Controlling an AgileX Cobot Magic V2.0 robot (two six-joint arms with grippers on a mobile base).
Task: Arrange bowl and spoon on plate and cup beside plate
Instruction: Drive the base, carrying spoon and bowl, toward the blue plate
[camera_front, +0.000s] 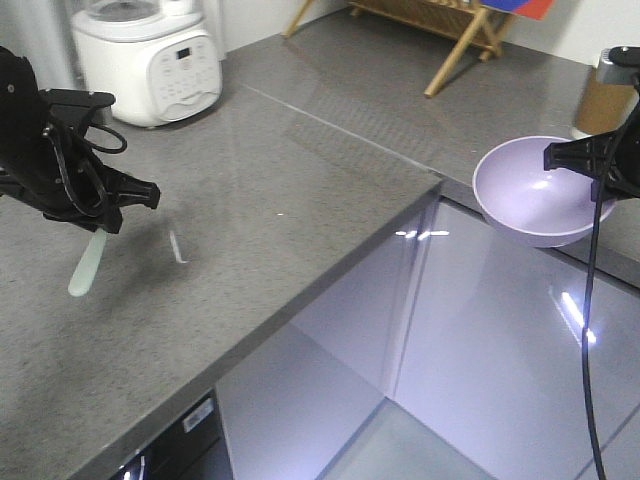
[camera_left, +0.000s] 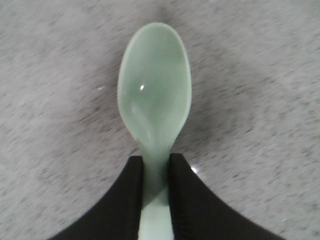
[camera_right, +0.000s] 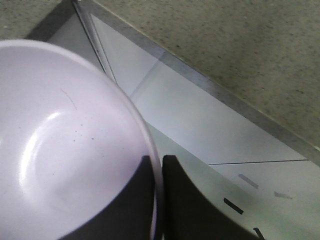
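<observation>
Two grasps: my left gripper (camera_left: 155, 162) clamps the spoon (camera_left: 155, 85) handle, scoop toward 12 o'clock over the counter (camera_left: 260, 75), and my right gripper (camera_right: 157, 162) pinches the bowl (camera_right: 65, 150) rim at its 3 o'clock.

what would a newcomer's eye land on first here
The lavender bowl, pinched by its rim in the right gripper, hangs in the air past the corner of the grey counter. To the left, the left gripper holds the mint-green spoon by its handle, scoop hanging down over that counter. A white cooker stands at the back left.
</observation>
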